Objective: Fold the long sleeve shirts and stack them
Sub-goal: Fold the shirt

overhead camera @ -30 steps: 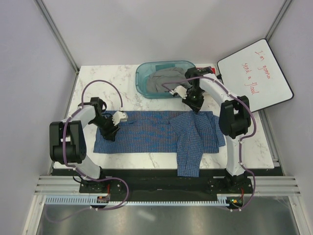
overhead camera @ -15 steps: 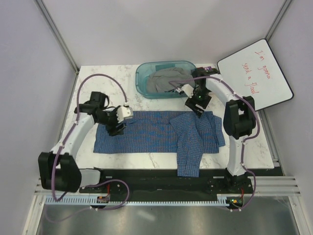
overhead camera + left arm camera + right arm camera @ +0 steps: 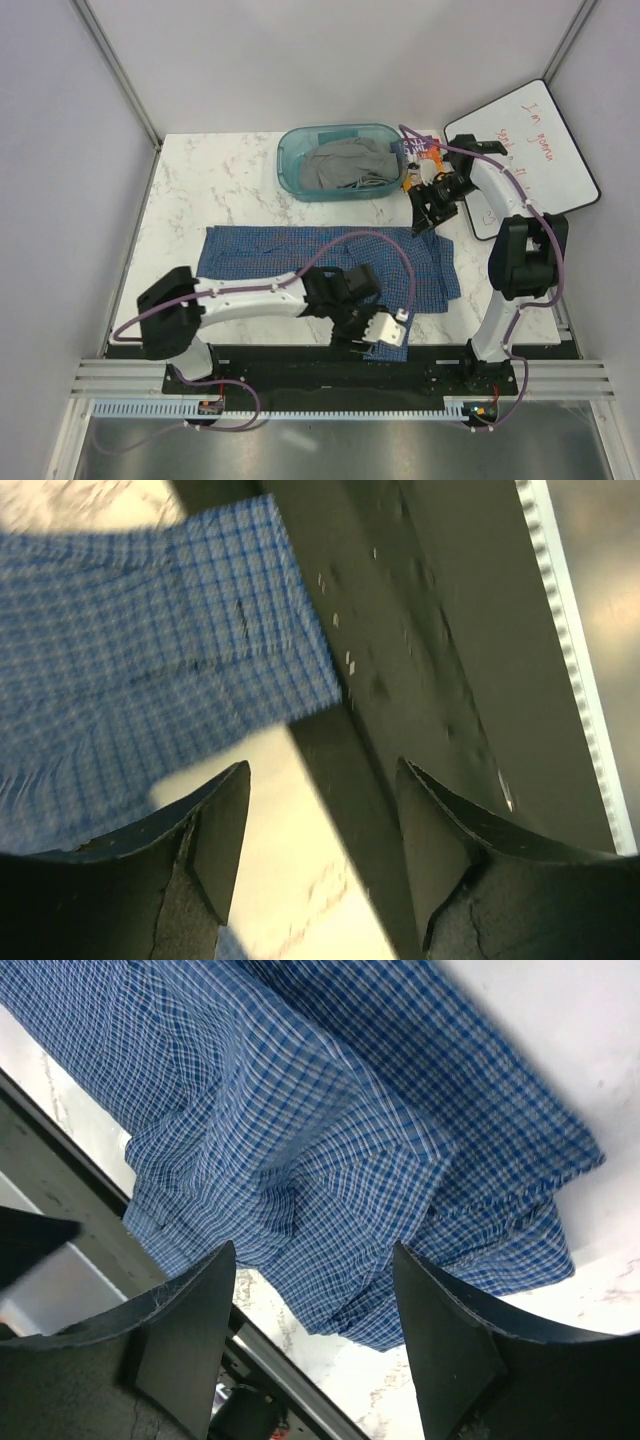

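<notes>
One long sleeve shirt (image 3: 290,262), blue fine-checked, lies spread across the marble table, with a sleeve (image 3: 382,300) running to the front edge. My left gripper (image 3: 385,330) hovers open over that sleeve's end (image 3: 150,630), straddling the table edge with nothing between its fingers (image 3: 322,770). My right gripper (image 3: 425,208) is raised above the back right of the table, beyond the shirt's far right corner. It is open and empty (image 3: 314,1250), and its camera looks down on the rumpled right part of the shirt (image 3: 330,1110).
A teal bin (image 3: 290,165) at the back holds a grey garment (image 3: 345,165). A whiteboard (image 3: 530,150) leans at the back right, close to the right arm. A black rail (image 3: 400,630) runs along the table's front edge.
The left arm swung from the shirt's left side across to the sleeve end at the front edge. The right gripper opened, let go of the shirt's far edge and lifted away to the right.
</notes>
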Available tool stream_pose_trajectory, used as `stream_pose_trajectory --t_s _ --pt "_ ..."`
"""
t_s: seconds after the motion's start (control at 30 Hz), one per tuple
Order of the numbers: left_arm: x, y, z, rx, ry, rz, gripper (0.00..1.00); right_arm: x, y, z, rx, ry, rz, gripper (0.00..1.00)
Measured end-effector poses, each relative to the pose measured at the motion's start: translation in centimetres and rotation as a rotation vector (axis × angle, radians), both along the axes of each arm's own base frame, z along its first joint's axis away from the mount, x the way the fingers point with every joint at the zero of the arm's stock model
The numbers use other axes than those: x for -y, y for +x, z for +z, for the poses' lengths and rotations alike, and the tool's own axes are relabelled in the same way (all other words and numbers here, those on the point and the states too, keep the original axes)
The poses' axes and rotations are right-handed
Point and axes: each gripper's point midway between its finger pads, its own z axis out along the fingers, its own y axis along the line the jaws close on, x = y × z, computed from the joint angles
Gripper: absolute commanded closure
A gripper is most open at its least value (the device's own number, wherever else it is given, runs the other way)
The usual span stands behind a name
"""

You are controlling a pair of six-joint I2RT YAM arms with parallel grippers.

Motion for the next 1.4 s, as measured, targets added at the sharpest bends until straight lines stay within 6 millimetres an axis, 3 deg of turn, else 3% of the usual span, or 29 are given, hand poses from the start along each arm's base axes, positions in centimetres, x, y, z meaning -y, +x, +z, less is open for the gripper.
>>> stream_pose_trajectory --t_s 0.2,0.43,0.5,0.6,0.73,0.83,0.93,1.0,1.1,1.17,1.27,1.33,1.4 --pt "4.0 -1.5 -4.0 0.028 0.048 0.015 0.34 1.5 -1.4 -0.7 -0.069 0.057 -0.076 0.29" --pt "6.1 0.2 -6.9 0.106 0.062 0.069 0.40 0.5 -2.1 -0.3 -0.074 0.103 -0.061 0.29" --pt "6.9 0.7 -7.0 0.125 0.047 0.079 0.44 0.6 -2.0 -0.3 -0.074 0.109 -0.064 0.29" --pt "7.7 1.5 -7.1 0.157 0.029 0.097 0.59 1.2 -2.0 -0.4 -0.072 0.109 -0.074 0.28" --pt "7.9 1.8 -6.9 0.167 0.018 0.106 0.90 1.6 -2.1 -0.6 -0.075 0.108 -0.079 0.29" --pt "8.1 1.8 -6.7 0.172 0.010 0.103 0.98 1.7 -2.1 -0.6 -0.072 0.109 -0.076 0.28" --pt "7.5 1.6 -6.0 0.151 0.015 0.097 0.98 1.7 -2.2 -0.6 -0.070 0.108 -0.064 0.26" --pt "6.6 1.5 -4.4 0.102 0.008 0.090 0.98 1.8 -2.2 -0.4 -0.061 0.109 -0.050 0.23" --pt "5.9 2.8 1.0 0.010 -0.069 0.093 0.98 1.6 -1.6 0.6 -0.015 0.127 -0.016 0.18" --pt "6.1 5.3 5.8 -0.027 -0.168 0.108 0.98 1.3 -1.2 1.5 0.031 0.149 0.013 0.13" --pt "5.4 11.3 13.3 -0.008 -0.340 0.140 0.97 0.6 -0.8 3.6 0.139 0.203 0.077 0.07" --pt "3.6 14.7 16.2 0.024 -0.409 0.158 0.97 -0.1 -0.9 5.7 0.248 0.244 0.123 0.02" --pt "1.8 16.5 16.8 0.035 -0.429 0.159 0.97 -0.9 -1.6 8.1 0.379 0.288 0.166 0.02"
